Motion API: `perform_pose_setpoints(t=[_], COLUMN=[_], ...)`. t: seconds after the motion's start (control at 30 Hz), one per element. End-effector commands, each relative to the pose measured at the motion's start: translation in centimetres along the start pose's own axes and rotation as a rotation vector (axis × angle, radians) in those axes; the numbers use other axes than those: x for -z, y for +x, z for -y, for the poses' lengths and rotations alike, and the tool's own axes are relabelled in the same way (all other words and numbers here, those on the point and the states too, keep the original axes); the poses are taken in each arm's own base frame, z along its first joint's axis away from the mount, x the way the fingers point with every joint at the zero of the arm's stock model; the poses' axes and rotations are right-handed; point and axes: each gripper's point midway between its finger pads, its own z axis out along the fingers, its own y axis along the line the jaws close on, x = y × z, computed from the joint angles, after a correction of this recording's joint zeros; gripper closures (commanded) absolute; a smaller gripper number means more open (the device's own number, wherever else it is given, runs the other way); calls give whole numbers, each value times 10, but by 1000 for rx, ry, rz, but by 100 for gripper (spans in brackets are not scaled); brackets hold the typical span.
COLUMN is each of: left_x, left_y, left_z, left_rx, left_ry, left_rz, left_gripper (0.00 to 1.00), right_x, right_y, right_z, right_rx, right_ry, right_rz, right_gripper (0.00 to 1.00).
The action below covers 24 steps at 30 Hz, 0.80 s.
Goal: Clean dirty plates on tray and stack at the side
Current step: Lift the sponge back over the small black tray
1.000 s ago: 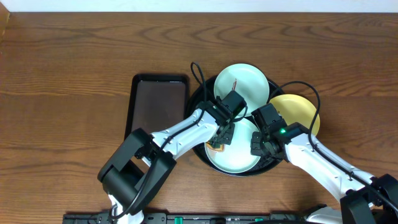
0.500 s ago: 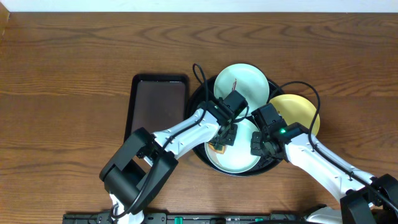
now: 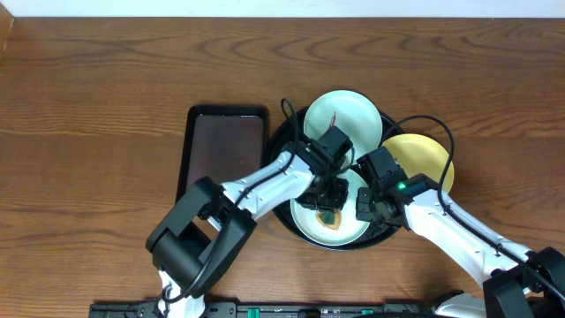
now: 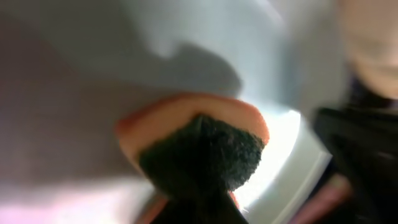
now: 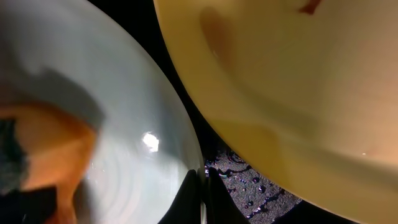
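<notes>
Near plate half hidden under your arms.
From overhead, your left arm [image 3: 265, 181] covers much of the pale mint-blue round plate [image 3: 346, 231] at the front of the large round black tray [image 5: 249, 183]; the left wrist view is blurred. A second mint-blue plate [image 3: 349, 113] and a pale yellow plate [image 3: 424, 155] lie behind it, each smeared. Your left gripper [image 3: 327, 205] is clamped on an orange sponge with a dark green pad [image 4: 199, 149] pressed to the near plate. Your right gripper [image 5: 202, 193] pinches that plate's rim.
</notes>
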Motion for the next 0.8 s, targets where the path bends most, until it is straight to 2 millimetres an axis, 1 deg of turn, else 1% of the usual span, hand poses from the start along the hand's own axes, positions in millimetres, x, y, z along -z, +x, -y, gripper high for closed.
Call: perform_pose_setpoints(t=[0.0,0.03,0.1,0.13,0.17,0.2,0.23,0.27,0.3,0.43,0.5,0.53,0.6,0.67,0.77], left_x=[41,54,82,94,105,117,124,137,143,171,178,180,179,178,178], left_y=[-18,-23,-30,-32,-34,-35,-35,-35,-34,-35,-35,-33,-31,-30,-31], left_z=[31,31,26,23,15,2,-9,-35,-50,-125,-148,-155,-162,-163,-163], left_rx=[-2,0,17,28,47,78,95,119,136,228,264,278,295,289,268], left_ry=[199,217,230,232,222,188,153,58,-3,-312,-400,-421,-424,-427,-430], left_rz=[28,58,116,136,158,182,201,237,255,338,359,362,356,352,350], left_gripper=[93,93,93,93,92,93,93,92,93,93,92,93,93,92,93], right_x=[-2,-2,-2,-2,-2,-2,-2,-2,-2,-2,-2,-2,-3,-3,-4], right_y=[8,8,8,8,8,8,8,8,8,9,10,10,11,11,12], right_z=[-1,-1,-1,-1,-1,-1,-1,-1,-1,-1,-2,-2,-1,-1,-1], right_rx=[47,47,47,47,47,47,47,47,47,47,46,46,45,42,42], right_ry=[11,11,11,11,11,11,11,11,11,7,3,3,5,6,5], right_rz=[-19,-19,-19,-19,-19,-19,-19,-19,-19,-22,-26,-26,-29,-30,-29], right_gripper=[99,99,99,95,88,84,83,83,83,82,83,84,88,92,92])
